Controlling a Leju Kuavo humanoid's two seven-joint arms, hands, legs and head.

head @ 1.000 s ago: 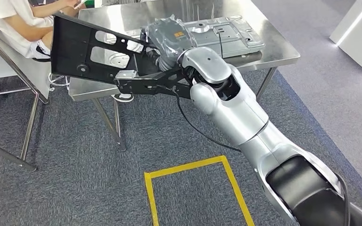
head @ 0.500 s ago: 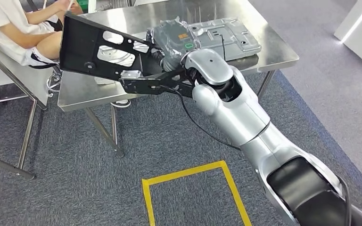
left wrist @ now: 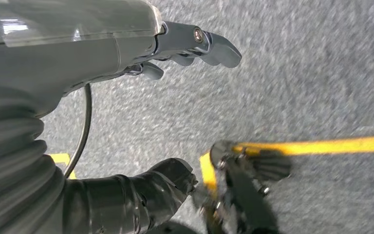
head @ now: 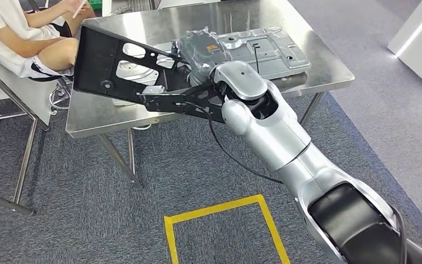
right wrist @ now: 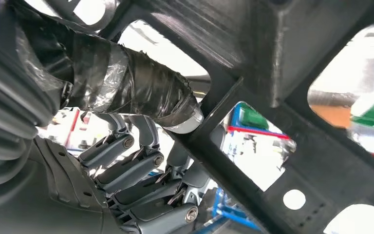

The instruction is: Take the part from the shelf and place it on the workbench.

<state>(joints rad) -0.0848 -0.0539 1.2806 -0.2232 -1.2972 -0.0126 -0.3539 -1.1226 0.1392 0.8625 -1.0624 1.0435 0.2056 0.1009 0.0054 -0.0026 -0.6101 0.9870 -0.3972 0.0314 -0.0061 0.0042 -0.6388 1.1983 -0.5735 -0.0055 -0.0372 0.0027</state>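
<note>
We are carrying the black part (head: pixel 115 69) out over the steel workbench (head: pixel 329 60); our right hand (head: pixel 198 52) is clamping one of its ribs, thumb (right wrist: pixel 141 92) on one side and fingers (right wrist: pixel 136 170) wrapped round the other, as the right wrist view is showing; the part is hanging tilted above the workbench's near-left corner, not yet resting on it; its long lower bar is reaching back past the near edge toward our arm.

Our left hand (left wrist: pixel 175 44) is hanging over the grey carpet beside a strip of yellow floor tape (left wrist: pixel 321 145), fingers spread and holding nothing.

We are judging the risks from here; a seated person (head: pixel 27 33) is sitting just beyond the workbench's left end, close to the part's raised far corner, so a swing that way could strike them; a grey stamped metal panel (head: pixel 264 47) is already lying on the workbench, and the part could catch on it while coming down; a release while the part is overhanging the near edge could tip it onto the floor.

No containers are appearing here.
</note>
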